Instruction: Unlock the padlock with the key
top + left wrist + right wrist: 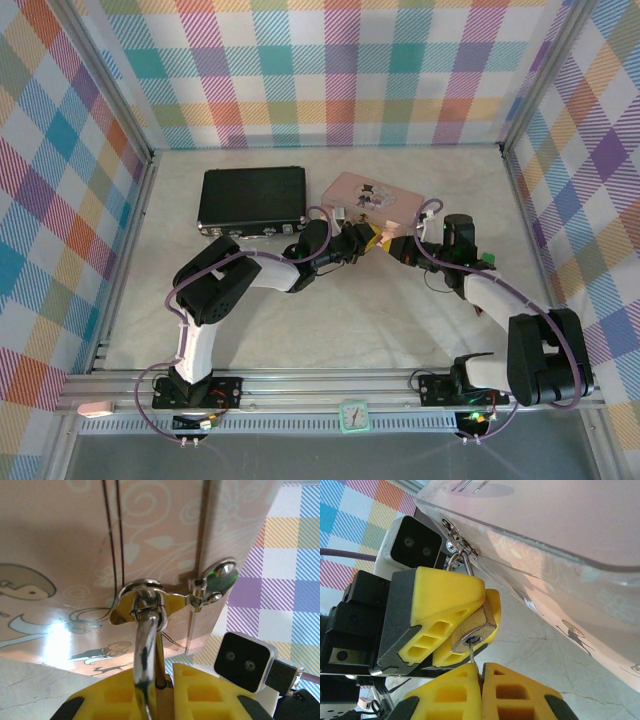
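The brass padlock [476, 624] hangs by its silver shackle [145, 640] from the ring of the clasp on the pink tin [375, 197]. My left gripper [167, 697] is shut on the padlock's body, which sits between its yellow fingers [440, 597]. My right gripper [481, 680] is shut on the thin key [473, 655]. The key's tip is in the keyhole on the padlock's underside. In the top view both grippers meet at the padlock [366, 238], the left gripper [350, 242] on its left and the right gripper [388, 245] on its right.
A black case [252, 200] lies left of the pink tin, close behind the left arm. Checkered walls close in the table on three sides. A small mint-green clock [354, 415] sits on the front rail between the arm bases.
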Robot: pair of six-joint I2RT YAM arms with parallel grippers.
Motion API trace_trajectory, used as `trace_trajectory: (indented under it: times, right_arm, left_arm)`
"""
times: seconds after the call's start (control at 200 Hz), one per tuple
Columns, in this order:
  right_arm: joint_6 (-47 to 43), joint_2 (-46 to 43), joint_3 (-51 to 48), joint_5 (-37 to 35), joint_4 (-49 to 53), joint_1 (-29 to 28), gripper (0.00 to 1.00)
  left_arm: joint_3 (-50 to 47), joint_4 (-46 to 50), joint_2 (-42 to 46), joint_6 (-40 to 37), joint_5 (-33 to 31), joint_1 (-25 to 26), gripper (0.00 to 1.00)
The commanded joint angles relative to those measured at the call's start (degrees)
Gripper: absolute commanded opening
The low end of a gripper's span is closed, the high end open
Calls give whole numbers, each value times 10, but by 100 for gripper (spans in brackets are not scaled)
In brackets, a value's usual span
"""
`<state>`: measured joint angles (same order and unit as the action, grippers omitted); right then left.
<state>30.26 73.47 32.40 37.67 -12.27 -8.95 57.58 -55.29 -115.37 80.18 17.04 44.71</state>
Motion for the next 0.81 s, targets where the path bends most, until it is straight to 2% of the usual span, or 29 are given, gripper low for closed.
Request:
trace_trajectory:
  times: [0.0, 0.24, 0.31, 0.415, 0.52, 0.575, 0.695, 0.8]
  right_arm:
    - [11, 15, 9, 20, -40, 2, 0]
    - [58, 50, 11, 18, -95, 2, 0]
    - [112, 63, 21, 9, -98, 3, 0]
    - [219, 92, 34, 31, -117, 4, 0]
    - [289, 108, 26, 72, -200, 4, 0]
    - [264, 103, 33, 83, -197, 4, 0]
    - [137, 83, 79, 82, -58, 4, 0]
    - [58, 62, 101, 40, 24, 4, 0]
  left_arm:
    - [22, -49, 10, 7, 12, 9, 0]
    - [20, -53, 18, 8, 15, 9, 0]
    - [19, -54, 19, 8, 18, 10, 0]
    - [14, -60, 20, 10, 19, 10, 0]
    - [9, -70, 20, 12, 21, 11, 0]
    - [8, -73, 21, 13, 24, 11, 0]
    - [8, -81, 20, 17, 40, 11, 0]
    - [8, -88, 22, 18, 50, 12, 0]
